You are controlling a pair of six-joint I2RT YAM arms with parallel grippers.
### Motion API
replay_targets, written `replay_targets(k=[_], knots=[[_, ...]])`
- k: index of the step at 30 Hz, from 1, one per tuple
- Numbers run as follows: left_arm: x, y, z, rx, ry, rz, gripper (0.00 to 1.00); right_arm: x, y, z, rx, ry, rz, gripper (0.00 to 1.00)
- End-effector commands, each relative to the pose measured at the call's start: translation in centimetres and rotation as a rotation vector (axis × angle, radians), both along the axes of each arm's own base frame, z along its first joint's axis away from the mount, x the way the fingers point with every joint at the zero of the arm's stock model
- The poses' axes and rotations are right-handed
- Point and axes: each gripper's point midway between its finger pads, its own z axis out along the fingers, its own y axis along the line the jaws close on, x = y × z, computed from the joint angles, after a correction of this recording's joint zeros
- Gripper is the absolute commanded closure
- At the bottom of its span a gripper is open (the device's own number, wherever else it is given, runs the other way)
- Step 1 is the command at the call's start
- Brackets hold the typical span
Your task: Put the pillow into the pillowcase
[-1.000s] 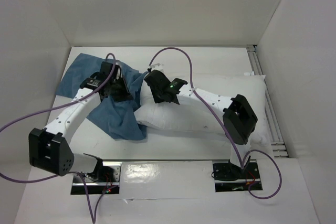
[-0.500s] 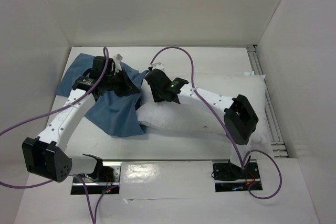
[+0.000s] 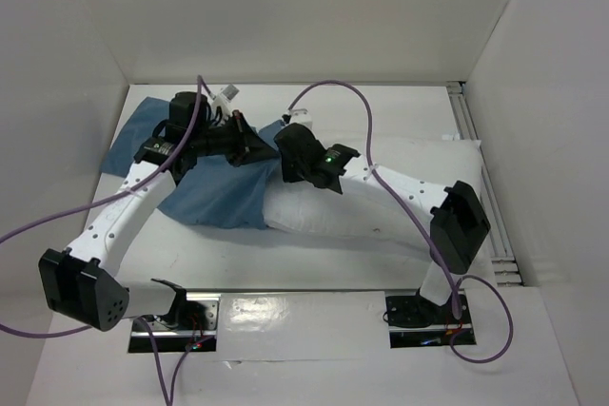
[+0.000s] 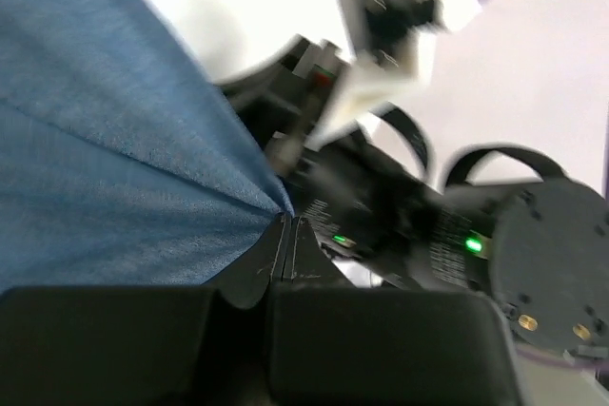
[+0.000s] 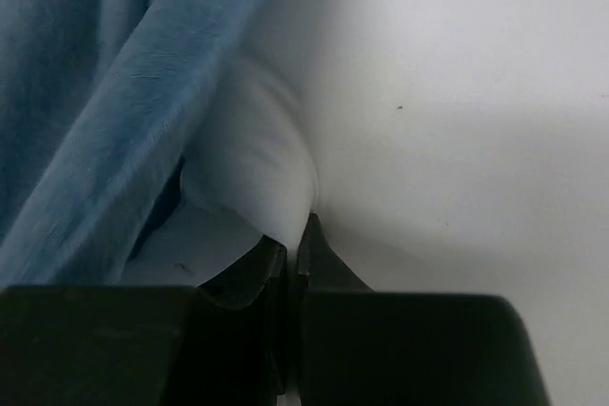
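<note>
The white pillow lies across the table's right half. Its left end sits under the edge of the blue pillowcase, which spreads over the back left. My left gripper is shut on a pinch of the pillowcase's edge and holds it lifted; the cloth fans out from the closed jaws in the left wrist view. My right gripper is shut on a fold of the pillow's fabric at its left end, with blue cloth draped just to the left. The two grippers are close together.
White walls enclose the table on the left, back and right. A metal rail runs along the right edge. Purple cables arc above both arms. The arm bases stand at the near edge.
My left gripper has lifted and pulled the pillowcase edge rightward, toward and over the pillow's left end. My right arm has risen a little.
</note>
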Motion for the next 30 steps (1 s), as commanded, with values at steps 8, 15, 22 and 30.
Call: replay_targets(k=[8,15,22,30], knots=[[-7.2,-1.1,-8.6,0.085,0.18,-0.196,0.68,-1.1,-1.0,-1.1,0.21,-0.003,-0.161,0.81],[-5.3,0.4,-7.3,0.247,0.078,-0.179,0.17,-2.6,-5.2,1.1,0.198,-0.058,-0.231,0.4],[1.2,2.0,-2.5,0.36,-0.081,-0.023,0.7,-2.5,-6.8,6.2,0.16,-0.142,-0.211,0.33],[12.8,1.3,-4.3,0.508,-0.016,0.1,0.16,0.9,-8.4,8.3,0.028,-0.143,-0.256,0.12]])
